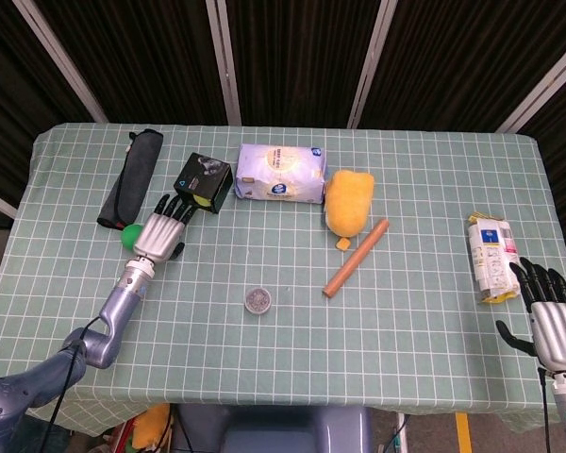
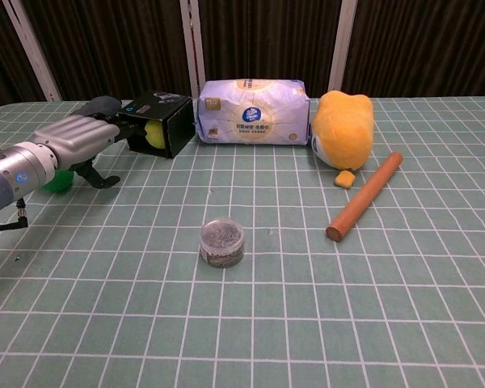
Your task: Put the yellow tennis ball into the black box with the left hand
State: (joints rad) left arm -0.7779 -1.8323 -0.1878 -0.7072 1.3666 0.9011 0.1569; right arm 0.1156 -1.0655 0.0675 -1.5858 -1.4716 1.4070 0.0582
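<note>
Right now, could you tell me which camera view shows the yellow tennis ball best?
The chest view: it looks into the open side of the black box, where the yellow tennis ball sits inside, past the left hand. The head view shows only a yellow sliver at the box opening, by the fingers.
</note>
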